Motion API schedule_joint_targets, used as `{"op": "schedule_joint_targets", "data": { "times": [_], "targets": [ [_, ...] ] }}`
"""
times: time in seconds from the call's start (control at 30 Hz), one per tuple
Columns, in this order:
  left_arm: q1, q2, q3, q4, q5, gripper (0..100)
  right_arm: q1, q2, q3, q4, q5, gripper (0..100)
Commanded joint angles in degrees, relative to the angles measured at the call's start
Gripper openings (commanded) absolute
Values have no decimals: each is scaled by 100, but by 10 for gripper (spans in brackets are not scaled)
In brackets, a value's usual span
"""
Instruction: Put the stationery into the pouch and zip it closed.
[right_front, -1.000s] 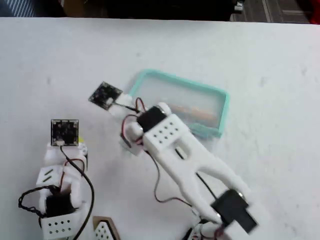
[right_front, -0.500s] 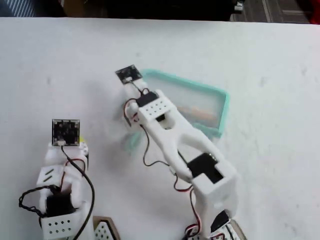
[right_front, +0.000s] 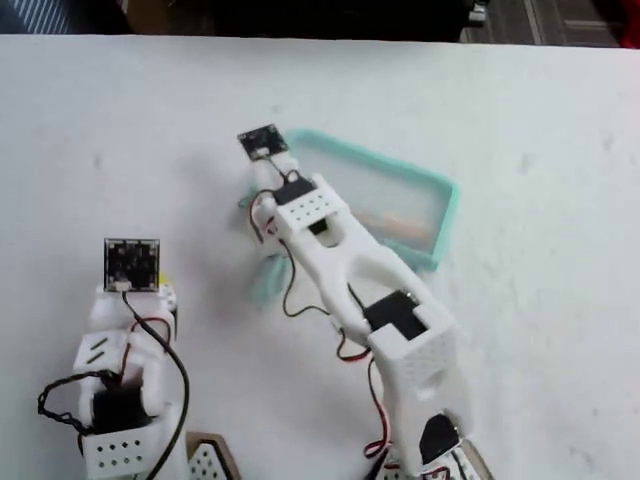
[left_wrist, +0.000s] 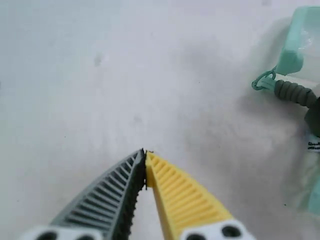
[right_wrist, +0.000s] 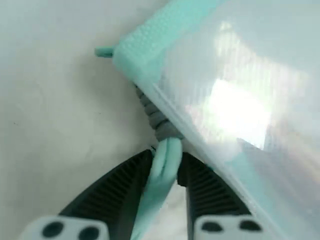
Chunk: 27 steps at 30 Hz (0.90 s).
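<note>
White desk (right_front: 520, 120), carrying all items.

Right arm (right_front: 340, 260): stretched from the near edge, right of centre, towards the far left. Its wrist lay over the pouch's left end.

Pouch (right_front: 400, 190): translucent with a teal border. It lay flat at mid-desk with its long side running left to right and the right end angled slightly nearer. An orange streak (right_front: 405, 225) showed through the clear face, with pale shapes around it; which stationery could not be told. Whether the zip was closed could not be told either. In the right wrist view the teal corner (right_wrist: 142, 50) and glossy clear face (right_wrist: 240, 100) sat just beyond the fingers.

Left arm (right_front: 125, 370): at the near left of the desk, well apart from the pouch.

Right hand (right_wrist: 167, 159): 2 dark ribbed fingers (right_wrist: 127, 185) clenched on a pale teal pull strap (right_wrist: 162, 175), which ran out between them towards the pouch's corner.

Left hand (left_wrist: 145, 154): 1 grey and 1 yellow finger pressed together at the tips, nothing between them, over bare desk. The pouch's corner (left_wrist: 300, 45) lay off to its right.

Grey ribbed cord (right_wrist: 156, 117): joined the strap to the pouch's edge, just beside the corner. From the left wrist view, the same grey piece (left_wrist: 292, 92) sat by a small teal loop (left_wrist: 262, 82).
</note>
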Motion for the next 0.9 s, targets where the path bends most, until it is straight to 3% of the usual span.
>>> {"op": "schedule_joint_targets", "data": {
  "times": [0.0,0.13,0.27,0.37,0.47,0.6,0.87],
  "targets": [
    [75,-101,-281,-141,70,24,-4,-84,-237,31,0,64],
    [75,-101,-281,-141,70,24,-4,-145,-237,136,-9,176],
    [75,-101,-281,-141,70,24,-31,-242,-237,145,0,193],
    [75,-101,-281,-132,62,24,-40,-303,-229,145,0,149],
    [75,-101,-281,-132,53,24,-22,-312,-229,136,0,18],
    [75,-101,-281,-132,53,24,4,-330,-211,259,44,20],
    [75,-101,-281,-132,53,24,-84,-1393,-958,1525,1503,17]
  ]
}}
